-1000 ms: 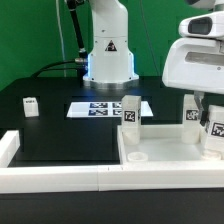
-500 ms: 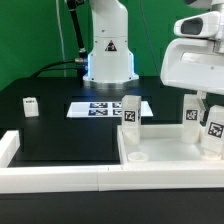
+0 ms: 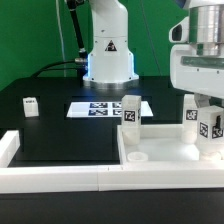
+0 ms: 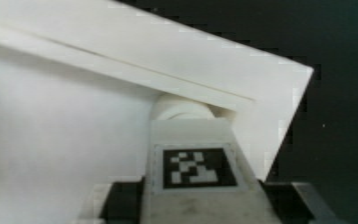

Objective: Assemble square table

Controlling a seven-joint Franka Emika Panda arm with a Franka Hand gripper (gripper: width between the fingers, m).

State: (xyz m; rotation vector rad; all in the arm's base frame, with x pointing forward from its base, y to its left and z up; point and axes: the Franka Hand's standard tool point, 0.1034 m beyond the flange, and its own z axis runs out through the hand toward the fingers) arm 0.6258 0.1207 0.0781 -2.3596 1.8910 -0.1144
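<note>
The white square slab (image 3: 165, 148) lies at the exterior view's right, against the front wall. One tagged leg (image 3: 130, 112) stands at its far left corner and another (image 3: 190, 114) at its far right. My gripper (image 3: 209, 136) is shut on a third tagged leg (image 3: 210, 127), upright over the slab's right edge. In the wrist view this leg (image 4: 197, 165) sits between my black fingers (image 4: 131, 205), and its far end meets a round socket (image 4: 190, 108) at the slab's corner (image 4: 247, 70). I cannot tell whether it is seated. My gripper (image 4: 208, 208) pinches it on both sides.
A fourth small leg (image 3: 30, 105) lies on the black table at the left. The marker board (image 3: 100, 108) lies flat in front of the robot base (image 3: 108, 55). A long white border wall (image 3: 60, 180) runs along the front.
The jaws have closed in on the leg at the slab's right edge. The hand has shifted slightly left and sits at the same height in the picture.
</note>
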